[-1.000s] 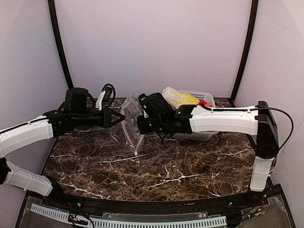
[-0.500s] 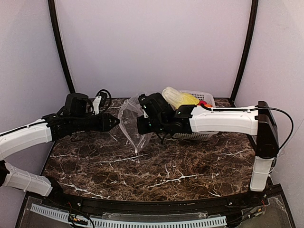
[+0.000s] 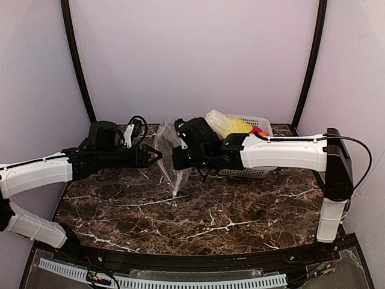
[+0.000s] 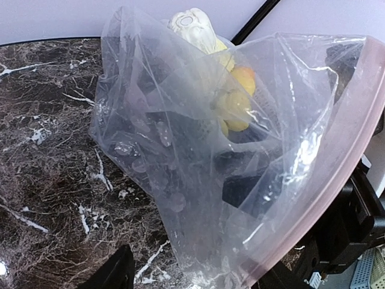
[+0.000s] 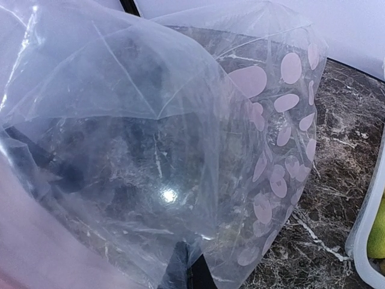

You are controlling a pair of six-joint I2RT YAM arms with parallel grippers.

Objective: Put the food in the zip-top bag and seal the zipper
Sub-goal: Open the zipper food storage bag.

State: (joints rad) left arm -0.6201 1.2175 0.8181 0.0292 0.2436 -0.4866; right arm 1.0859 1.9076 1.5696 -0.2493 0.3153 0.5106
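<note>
Clamped shut on the zip-top bag point(image 3: 165, 143), the right gripper point(image 3: 175, 158) holds it dangling above the marble table point(image 3: 210, 220), just beside the white lattice basket point(image 3: 255, 173) containing the toy food point(image 3: 231, 125). The left gripper point(image 3: 158, 156), fingers apart, flanks the bag's far side from the basket.

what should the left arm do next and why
Probably ease the left gripper forward and close its fingers on the free edge of the zip-top bag by the zipper, to spread the mouth. The right gripper is shut on the bag, which hangs between the arms. The left fingers stand open beside it, holding nothing, and the food sits in the basket.
</note>
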